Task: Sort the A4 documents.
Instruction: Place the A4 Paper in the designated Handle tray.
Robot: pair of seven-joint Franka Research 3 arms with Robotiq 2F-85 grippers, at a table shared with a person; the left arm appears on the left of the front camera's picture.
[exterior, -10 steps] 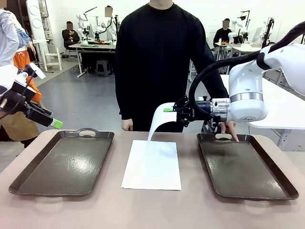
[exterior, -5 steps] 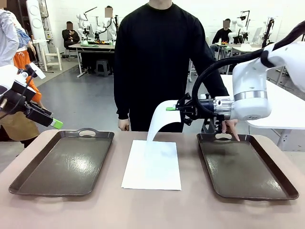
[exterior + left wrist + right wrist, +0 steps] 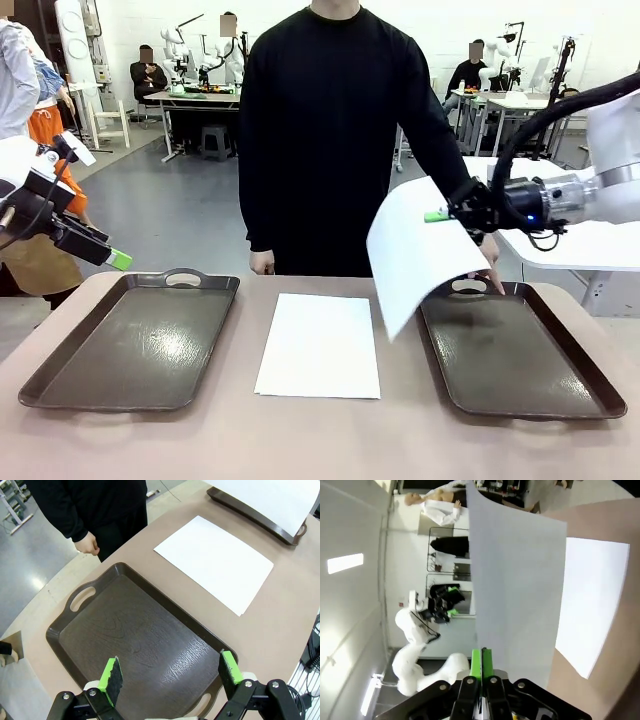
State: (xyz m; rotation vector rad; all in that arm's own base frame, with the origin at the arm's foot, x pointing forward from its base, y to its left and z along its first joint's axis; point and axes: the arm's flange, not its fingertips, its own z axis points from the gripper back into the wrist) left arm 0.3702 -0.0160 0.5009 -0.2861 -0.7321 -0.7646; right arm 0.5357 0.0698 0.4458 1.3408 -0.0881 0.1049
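Note:
One white A4 sheet (image 3: 415, 250) hangs in the air, its lower edge over the left rim of the right brown tray (image 3: 520, 365). My right gripper (image 3: 437, 214) is shut on its top edge; the right wrist view shows the green pads (image 3: 481, 662) pinched on the sheet (image 3: 515, 580). More A4 documents (image 3: 320, 345) lie flat on the table between the two trays, also visible as documents (image 3: 215, 562) from the left wrist. My left gripper (image 3: 118, 260) is open and holds nothing, hovering over the left tray (image 3: 140, 635), the gripper (image 3: 171, 672) well above it.
A person in black stands at the far side. One hand (image 3: 487, 268) points down at the right tray's far handle. The other hand (image 3: 265, 262) hangs by the table edge. The left tray (image 3: 130, 340) holds nothing.
My right gripper has carried the sheet rightward, off the stack and over to the right tray's left rim. The left arm has stayed still.

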